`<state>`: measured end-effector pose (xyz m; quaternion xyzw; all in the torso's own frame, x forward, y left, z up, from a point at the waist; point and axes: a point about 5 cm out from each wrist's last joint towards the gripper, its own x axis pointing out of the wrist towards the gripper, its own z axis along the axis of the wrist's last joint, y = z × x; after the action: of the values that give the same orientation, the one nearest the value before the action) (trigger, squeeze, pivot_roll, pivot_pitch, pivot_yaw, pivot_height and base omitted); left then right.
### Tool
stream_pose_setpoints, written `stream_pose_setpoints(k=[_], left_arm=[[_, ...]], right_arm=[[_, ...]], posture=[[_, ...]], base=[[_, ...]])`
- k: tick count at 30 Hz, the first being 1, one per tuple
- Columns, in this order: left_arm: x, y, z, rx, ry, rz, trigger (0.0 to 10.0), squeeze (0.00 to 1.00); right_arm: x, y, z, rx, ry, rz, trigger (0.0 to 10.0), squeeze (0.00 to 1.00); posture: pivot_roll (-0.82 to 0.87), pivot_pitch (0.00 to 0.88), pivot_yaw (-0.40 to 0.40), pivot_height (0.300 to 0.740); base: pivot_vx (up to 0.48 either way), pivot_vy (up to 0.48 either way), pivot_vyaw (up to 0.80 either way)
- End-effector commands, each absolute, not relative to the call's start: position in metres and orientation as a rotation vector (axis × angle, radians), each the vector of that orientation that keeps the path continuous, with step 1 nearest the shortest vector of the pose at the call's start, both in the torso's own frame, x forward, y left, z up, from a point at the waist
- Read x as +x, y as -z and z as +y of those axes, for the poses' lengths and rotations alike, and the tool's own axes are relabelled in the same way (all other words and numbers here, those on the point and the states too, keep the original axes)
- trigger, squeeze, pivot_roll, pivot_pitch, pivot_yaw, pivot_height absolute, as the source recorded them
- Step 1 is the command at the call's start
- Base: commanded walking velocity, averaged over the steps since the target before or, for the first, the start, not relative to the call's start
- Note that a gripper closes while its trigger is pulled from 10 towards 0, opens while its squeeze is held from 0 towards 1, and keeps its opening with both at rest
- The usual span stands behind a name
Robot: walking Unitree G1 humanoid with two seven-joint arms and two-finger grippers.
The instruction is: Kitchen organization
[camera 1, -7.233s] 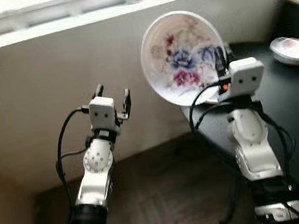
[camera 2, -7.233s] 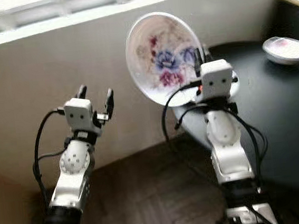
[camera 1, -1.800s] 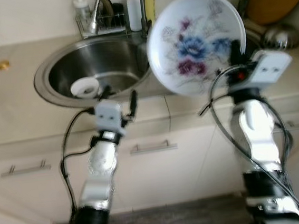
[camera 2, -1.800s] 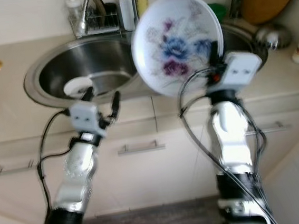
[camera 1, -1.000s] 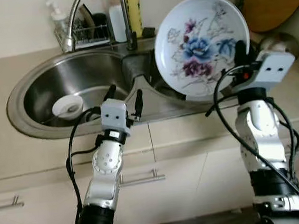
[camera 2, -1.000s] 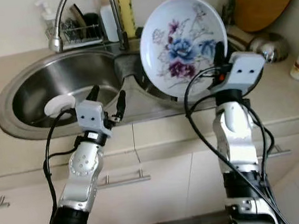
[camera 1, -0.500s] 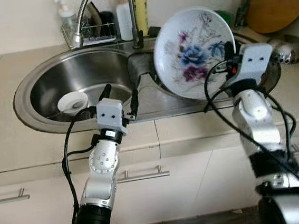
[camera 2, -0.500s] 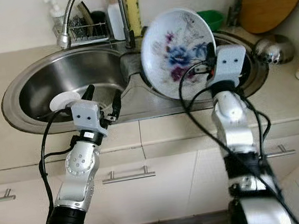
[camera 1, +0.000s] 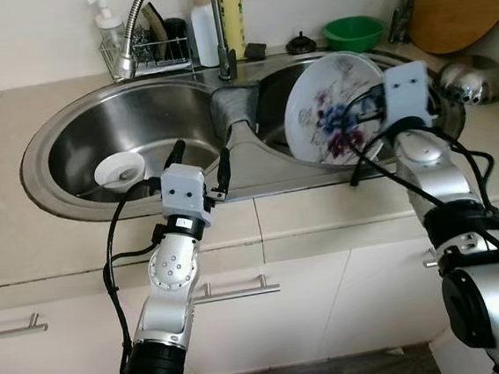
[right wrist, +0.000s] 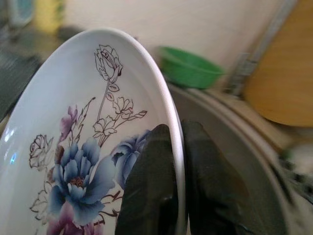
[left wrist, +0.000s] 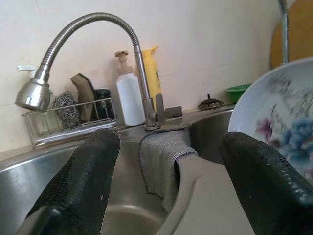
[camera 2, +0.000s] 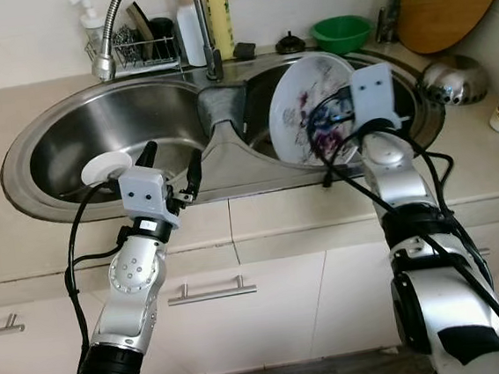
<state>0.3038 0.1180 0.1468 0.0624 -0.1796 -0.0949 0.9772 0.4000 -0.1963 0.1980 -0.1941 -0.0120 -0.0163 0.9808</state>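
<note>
White plate (camera 1: 336, 121) with blue and purple flowers and thin outlined roses, tilted on edge over the right basin of the sink (camera 1: 74, 199). Rim pinched tight by right claw (right wrist: 177, 161). Left claw (camera 1: 201, 161) spread wide, holding nothing, above the sink's front edge.
</note>
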Motion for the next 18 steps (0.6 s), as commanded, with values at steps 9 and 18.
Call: stream_pose_setpoints(k=[9, 18], left_arm=[[0.304, -0.146, 0.118, 0.127, 0.178, -0.355, 10.0, 0.00], [0.303, -0.146, 0.118, 0.129, 0.173, -0.354, 10.0, 0.00]], right_arm=[[0.401, -0.167, -0.190, -0.488, -0.192, 0.247, 10.0, 0.00], [0.401, -0.160, -0.184, -0.350, -0.248, 0.302, 10.0, 1.00]], posture=[[-0.06, 0.000, -0.001, 0.740], [-0.05, 0.000, -0.009, 0.740]], base=[[0.000, 0.000, 0.00], [0.000, 0.000, 0.00]])
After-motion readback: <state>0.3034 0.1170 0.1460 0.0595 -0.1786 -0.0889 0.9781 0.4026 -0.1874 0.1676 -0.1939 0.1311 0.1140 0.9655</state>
